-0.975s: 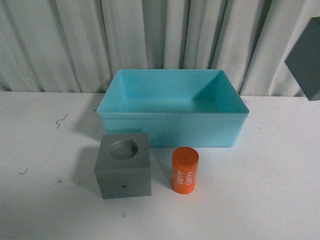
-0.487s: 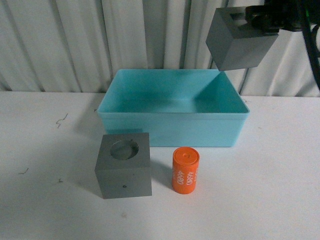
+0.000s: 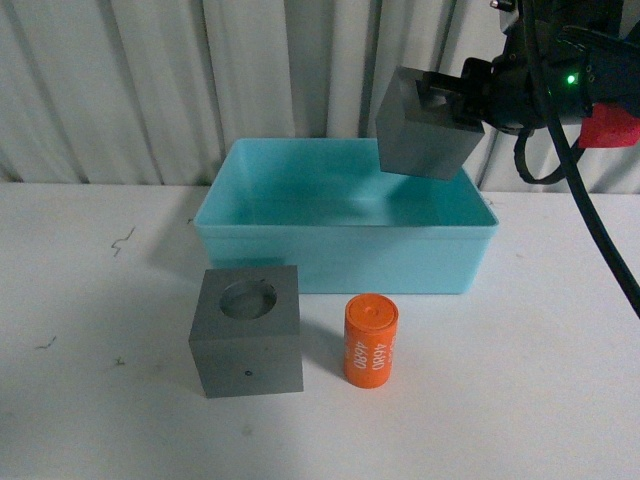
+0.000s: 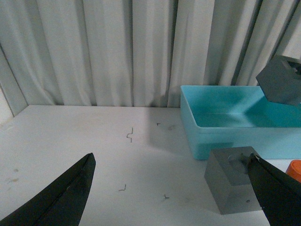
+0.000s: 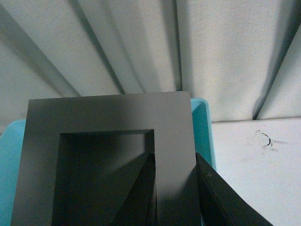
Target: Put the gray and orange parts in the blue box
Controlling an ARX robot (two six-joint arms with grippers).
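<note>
Orange cylinder (image 3: 371,340) is nearest, standing upright on the white table (image 3: 540,400) with "4680" down its side. Just left of it, close but not touching, sits the gray cube with the round recess (image 3: 247,343), recess facing up. The left gripper (image 4: 169,188) only shows in its own wrist view: fingers (image 4: 66,193) spread wide apart, high over the table, pointed across at that cube and what's behind it.

Right behind those two parts is the blue box (image 3: 345,262), long side toward the camera.

Further back and up in the air is the second cube (image 3: 425,125), tilted, hanging over the far right part of the box and clear of the rim. The right gripper (image 3: 450,92) is clamped on it. The wrist view shows one finger inside the rectangular recess and the other outside, pinching the wall between them. The right arm reaches in from the right, roughly level, green light on, cables (image 3: 590,220) drooping down. Pale curtain (image 3: 150,80) is behind it all.
</note>
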